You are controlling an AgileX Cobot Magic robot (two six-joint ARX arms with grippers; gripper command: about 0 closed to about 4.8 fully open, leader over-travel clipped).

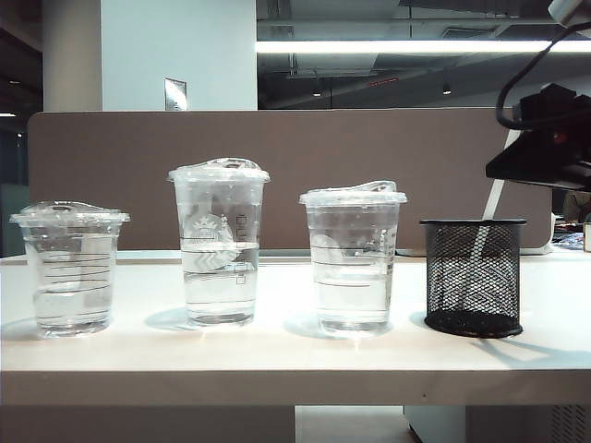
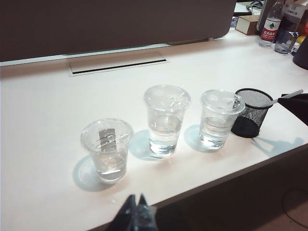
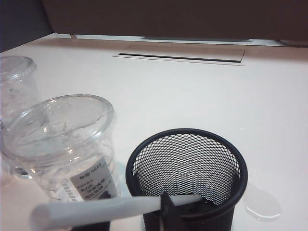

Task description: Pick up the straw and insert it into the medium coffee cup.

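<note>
White desk [image 1: 277, 355] carries three clear cups; the straw [image 1: 492, 205] leans in a black mesh holder [image 1: 474, 277] beside the medium coffee cup [image 1: 353, 258]. Right gripper [image 3: 166, 207] is closing around the straw; left gripper [image 2: 136, 214] hangs clenched off the desk's front edge.

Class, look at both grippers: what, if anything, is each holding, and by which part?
The right gripper is closing around the straw near its upper end, above the mesh holder; a firm grip cannot be told. The left gripper holds nothing.

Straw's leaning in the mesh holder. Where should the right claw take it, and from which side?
Probably best: grip the straw on its bare upper length, above the mesh holder's rim, coming from the right. It leans out that way, toward the right claw, and its lower part is caged by mesh. The left claw sits off the near table edge, left of the cups.
</note>
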